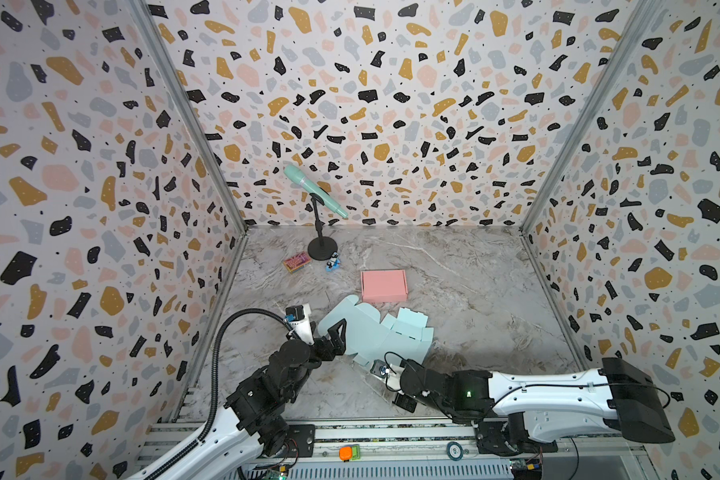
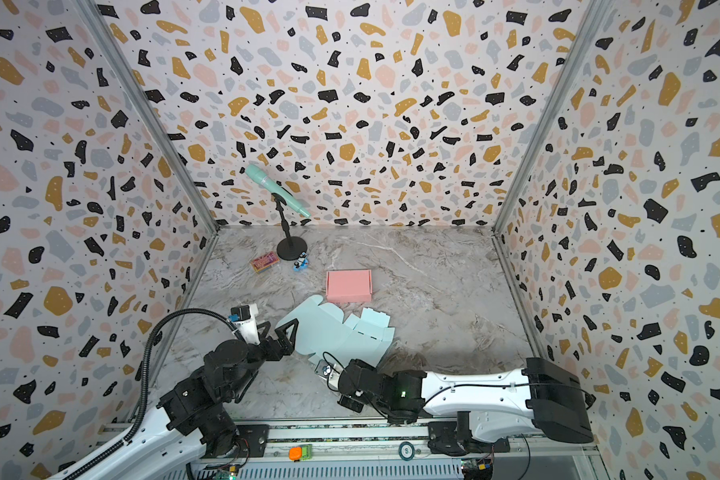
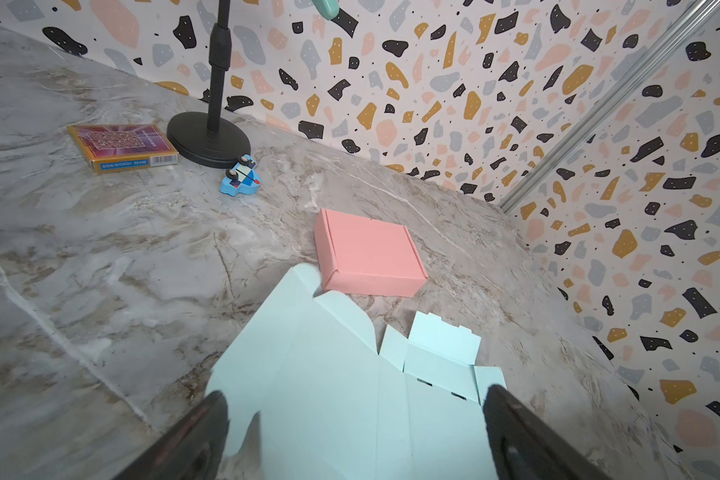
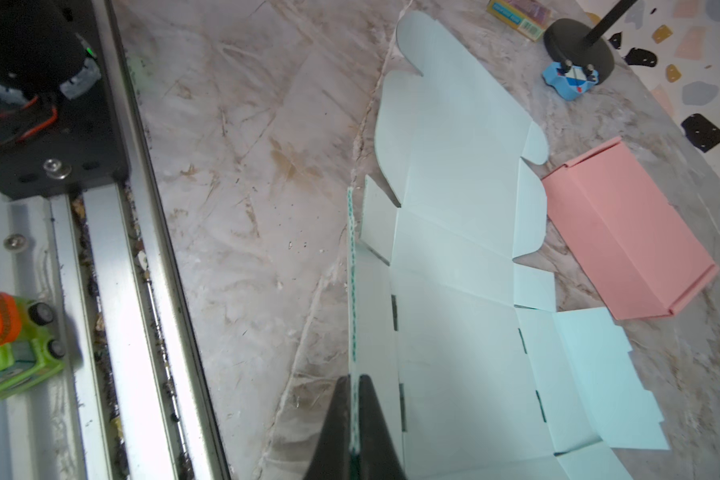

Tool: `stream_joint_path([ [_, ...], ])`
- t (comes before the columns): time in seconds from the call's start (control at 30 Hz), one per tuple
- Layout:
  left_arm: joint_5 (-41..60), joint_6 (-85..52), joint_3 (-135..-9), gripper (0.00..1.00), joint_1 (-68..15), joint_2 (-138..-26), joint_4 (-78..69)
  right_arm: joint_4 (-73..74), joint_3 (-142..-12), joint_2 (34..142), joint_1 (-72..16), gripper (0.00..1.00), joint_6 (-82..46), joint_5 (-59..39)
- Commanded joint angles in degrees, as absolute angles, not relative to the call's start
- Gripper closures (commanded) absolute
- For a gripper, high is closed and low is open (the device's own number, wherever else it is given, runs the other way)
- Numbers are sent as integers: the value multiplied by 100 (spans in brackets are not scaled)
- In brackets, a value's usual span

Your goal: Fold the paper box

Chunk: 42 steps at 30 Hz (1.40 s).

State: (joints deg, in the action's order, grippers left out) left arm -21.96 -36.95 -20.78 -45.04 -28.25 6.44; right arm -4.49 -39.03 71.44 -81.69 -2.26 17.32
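The paper box (image 1: 375, 332) (image 2: 333, 328) is a pale blue die-cut sheet lying unfolded and mostly flat on the marble table, its flaps spread out. My left gripper (image 3: 356, 411) (image 1: 328, 333) hovers open over the sheet's left part, one finger on each side and nothing between them. My right gripper (image 4: 354, 380) is shut on the sheet's near side flap, which stands up edge-on between the fingers. In both top views the right wrist hides that grip at the sheet's front edge.
A folded pink box (image 1: 383, 285) (image 3: 366, 257) sits just behind the sheet. Further back left stand a microphone stand (image 1: 320, 250), a card pack (image 1: 297, 262) and a small blue toy car (image 1: 333, 263). An orange-green toy (image 1: 348, 452) rests on the front rail.
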Motion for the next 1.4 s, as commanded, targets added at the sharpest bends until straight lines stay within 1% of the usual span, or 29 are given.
stream_joint_path([
  [0.0,-2249,-3586,-2123,3,-4473,-2817,668,-448,-3990,7251,-8232,100,-59,1563],
  [0.07,-2232,-3586,-2093,3,-4473,-2820,676,-431,-3950,7279,-8227,100,-43,1550],
  [0.17,-2229,-3586,-2045,3,-4473,-2818,669,-390,-3855,7188,-8227,96,-13,1478],
  [0.33,-2206,-3610,-1958,3,-4466,-2838,564,-434,-3729,6953,-8227,85,-57,1514],
  [0.5,-2144,-3600,-1907,3,-4466,-2964,457,-414,-3626,6721,-8223,70,-164,1521],
  [0.57,-2060,-3586,-1903,3,-4465,-3099,406,-455,-3638,6675,-8225,67,-261,1545],
  [0.67,-1797,-3571,-1897,3,-4469,-3298,246,-551,-3682,6554,-8136,66,-542,1677],
  [0.77,-1573,-3546,-1847,3,-4470,-3483,62,-451,-3677,6365,-8003,64,-856,1412],
  [0.9,-1372,-3611,-1726,3,-4468,-3702,-258,-338,-3634,6206,-7876,62,-1407,1313],
  [1.03,-1181,-3664,-1645,3,-4471,-3856,-589,-437,-3514,5975,-7391,61,-2076,1121],
  [1.17,-1022,-3753,-1497,3,-4476,-3932,-975,-574,-3176,5528,-6584,61,-2676,628],
  [1.27,-945,-3792,-1392,3,-4477,-4018,-1178,-937,-3050,5244,-6345,60,-2927,882],
  [1.37,-855,-3823,-1328,3,-4488,-4145,-1365,-1245,-2979,5195,-6189,60,-3070,1027],
])
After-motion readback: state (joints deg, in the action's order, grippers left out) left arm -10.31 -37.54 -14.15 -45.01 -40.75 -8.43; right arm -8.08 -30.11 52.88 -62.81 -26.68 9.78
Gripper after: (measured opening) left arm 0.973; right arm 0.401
